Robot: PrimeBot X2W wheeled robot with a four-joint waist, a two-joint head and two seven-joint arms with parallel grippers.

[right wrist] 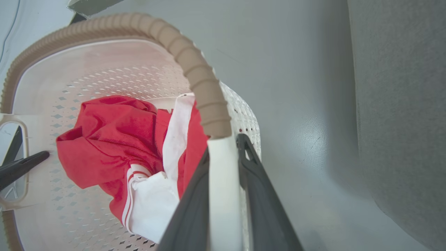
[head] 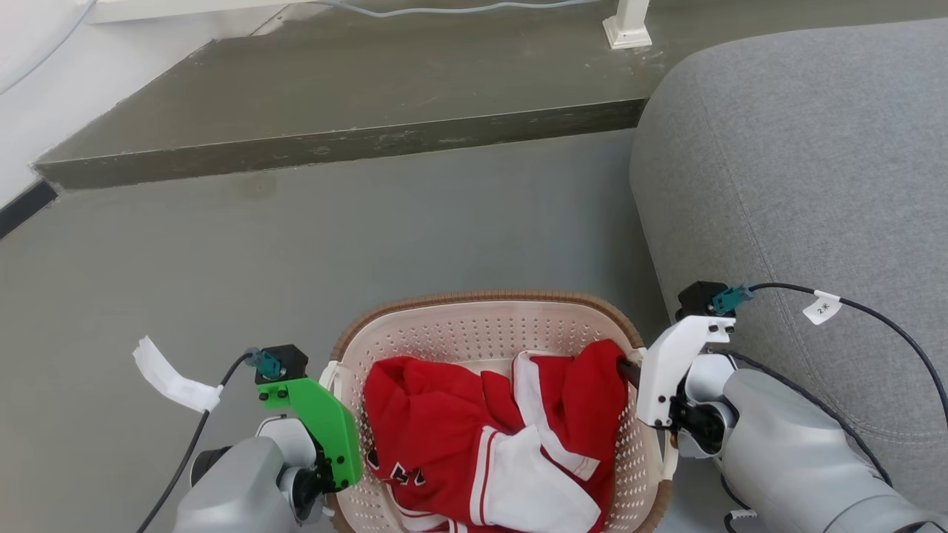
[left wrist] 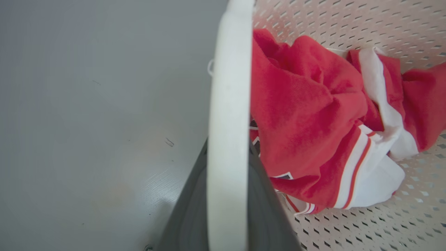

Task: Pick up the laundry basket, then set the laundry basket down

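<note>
Dark fingers of the left gripper (left wrist: pixel 228 181) are clamped on the white side handle (left wrist: pixel 228 87) at the left of the laundry basket (head: pixel 481 297), one finger on each face of it. The right gripper (right wrist: pixel 224 164) pinches the opposite white handle (right wrist: pixel 223 195) the same way, just below where the brown woven-look rim ends. The basket sits between the two arms at the near edge of the head view, with the grey floor (head: pixel 296 244) around it; whether its base touches the floor cannot be told. A crumpled red and white jersey (head: pixel 444 422) lies inside against the perforated wall. A grey sofa (head: pixel 800 185) stands just to the right of the basket, and a raised dark step (head: pixel 355 96) runs across the far side.
</note>
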